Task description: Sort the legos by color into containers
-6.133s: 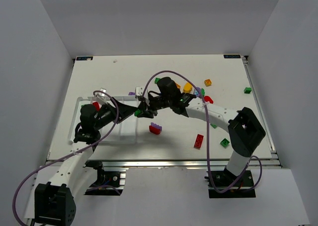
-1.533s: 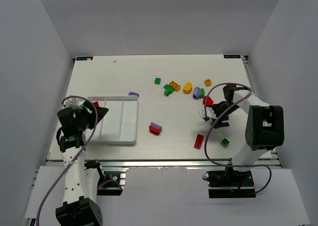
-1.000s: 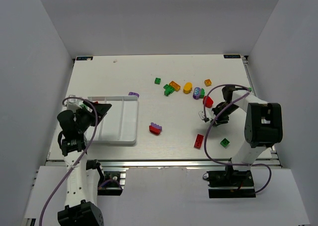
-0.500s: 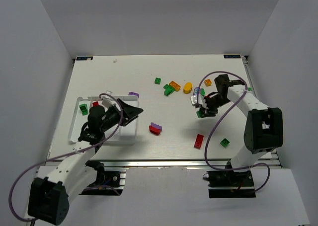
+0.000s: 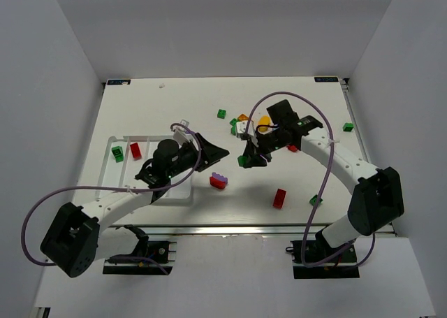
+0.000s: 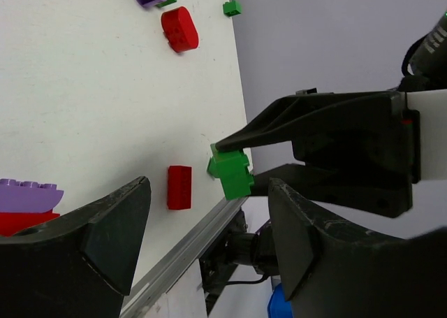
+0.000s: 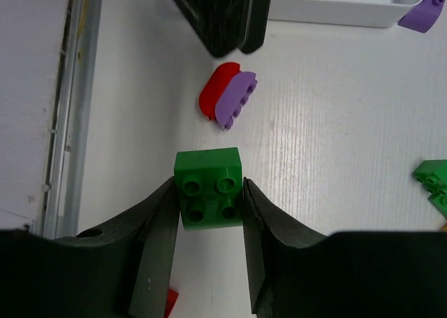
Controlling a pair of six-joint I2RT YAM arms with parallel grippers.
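Tray (image 5: pixel 120 172): one, white.
Green legos (image 5: pixel 221 113): at least six.
Red legos (image 5: pixel 280 198): four.
Purple legos (image 5: pixel 219 177): three, counted across the views.
Orange legos (image 5: pixel 242 117): two.
Yellow lego (image 5: pixel 264 121): one, partly hidden.
Robot arms (image 5: pixel 115 203): two.

1. A green four-stud brick (image 7: pixel 208 187) is pinched between the right claw's (image 7: pixel 208 189) fingers, studs up.
2. A red-and-purple pair (image 7: pixel 227 98) lies on the counter (image 7: pixel 335 157) just ahead of that claw.
3. The white tray (image 5: pixel 114 172), well to its left, holds a green piece (image 5: pixel 118 153) beside a red piece (image 5: pixel 135 149).
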